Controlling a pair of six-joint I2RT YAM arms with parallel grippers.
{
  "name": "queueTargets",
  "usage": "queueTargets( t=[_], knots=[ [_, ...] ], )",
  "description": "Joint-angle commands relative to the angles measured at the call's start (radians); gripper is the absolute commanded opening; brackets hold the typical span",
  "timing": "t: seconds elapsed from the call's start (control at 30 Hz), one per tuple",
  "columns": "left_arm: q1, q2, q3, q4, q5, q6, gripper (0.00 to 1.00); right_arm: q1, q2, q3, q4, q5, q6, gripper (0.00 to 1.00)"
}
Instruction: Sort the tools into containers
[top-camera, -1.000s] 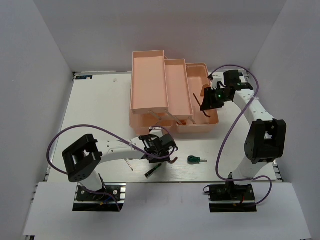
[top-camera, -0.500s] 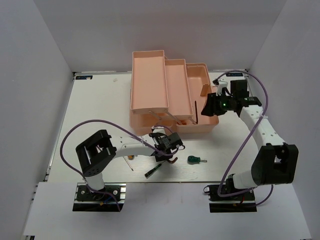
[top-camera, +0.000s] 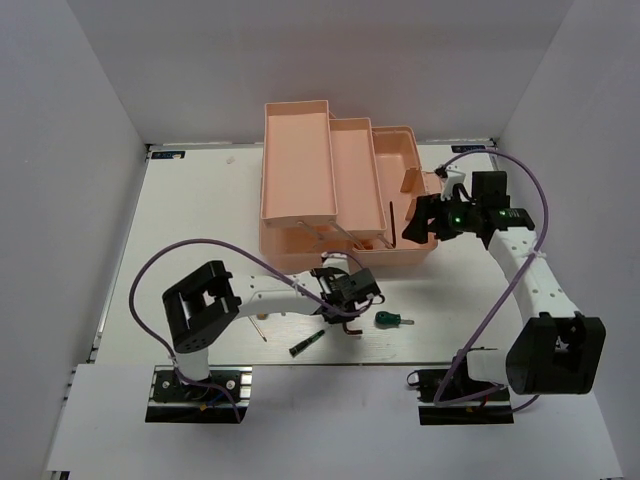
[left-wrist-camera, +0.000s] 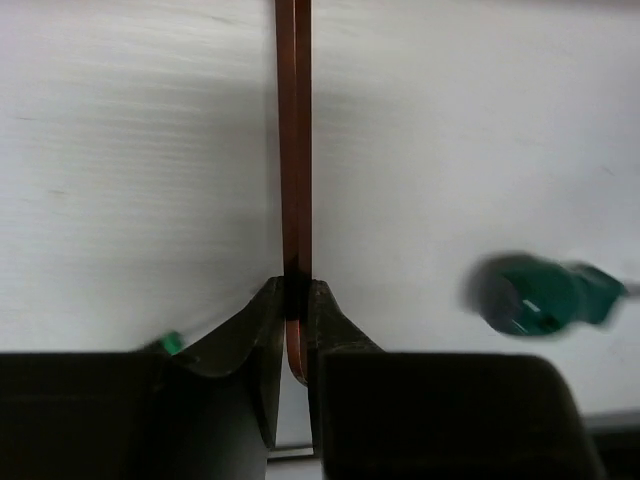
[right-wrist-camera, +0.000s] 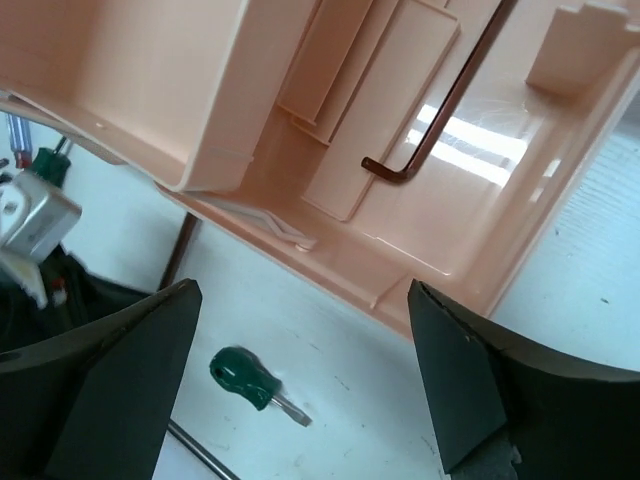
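A few screwdrivers lie loose on the counter (top-camera: 200, 220), so the sorting looks only partly done. The black-green screwdriver (top-camera: 307, 343) lies to the left. Next to it the left hand (left-wrist-camera: 296, 290) is pinched tight on a coppery-brown hex key (left-wrist-camera: 294, 150) at its bend, just in front of the toolbox (top-camera: 300, 160). The stubby green screwdriver (top-camera: 392, 320) lies beyond. One dark hex key (right-wrist-camera: 440, 110) already rests in the salmon-pink box's bottom compartment, and the right hand (top-camera: 415, 225) hangs over it, spread wide and empty.
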Motion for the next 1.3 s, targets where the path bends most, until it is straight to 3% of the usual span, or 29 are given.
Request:
queueTargets(
  t=[0.0,0.07,0.1,0.17,0.2,0.37,0.5,0.73,0.83,0.87,0.97,1.0,1.17,1.27],
  knots=[
    [-0.077,-0.045,0.128,0.009,-0.006,0.108,0.00,-0.020,-0.079,-0.042,-0.020,0.037,-0.057,0.90],
    [-0.103,-0.076,0.188,0.009,0.024,0.157,0.00,-0.023,-0.131,-0.061,-0.020,0.081,-0.071,0.90],
    [-0.120,-0.086,0.206,0.009,0.024,0.206,0.00,-0.035,-0.144,-0.088,-0.022,0.087,-0.092,0.70],
    [-0.160,-0.109,0.242,-0.003,0.024,0.249,0.00,-0.041,-0.199,-0.108,-0.014,0.144,-0.090,0.14],
    [-0.171,-0.138,0.242,-0.003,-0.001,0.289,0.00,-0.047,-0.211,-0.122,-0.026,0.170,-0.091,0.00],
    [-0.157,-0.209,0.253,0.138,-0.058,0.473,0.00,-0.092,-0.289,-0.193,-0.034,0.346,-0.125,0.00],
    [-0.108,-0.162,0.323,0.284,-0.103,0.648,0.00,-0.121,-0.337,-0.266,-0.031,0.409,-0.137,0.00],
    [0.036,0.099,0.668,0.295,-0.080,0.753,0.00,-0.159,-0.432,-0.320,-0.055,0.377,-0.116,0.00],
    [0.100,0.212,0.797,0.261,-0.103,0.765,0.00,-0.169,-0.460,-0.342,-0.072,0.329,-0.129,0.25],
    [0.116,0.244,0.835,0.231,-0.103,0.774,0.00,-0.170,-0.466,-0.345,-0.078,0.309,-0.148,0.41],
    [0.169,0.347,0.956,0.186,-0.069,0.783,0.00,-0.172,-0.503,-0.366,-0.092,0.195,-0.180,0.61],
    [0.180,0.366,0.989,0.186,-0.055,0.783,0.02,-0.173,-0.513,-0.369,-0.094,0.177,-0.207,0.63],
    [0.223,0.403,1.009,0.167,0.026,0.795,0.47,-0.172,-0.509,-0.369,-0.106,0.107,-0.220,0.65],
    [0.223,0.403,1.009,0.167,0.055,0.805,0.61,-0.172,-0.498,-0.368,-0.109,0.100,-0.220,0.66]
  ],
)
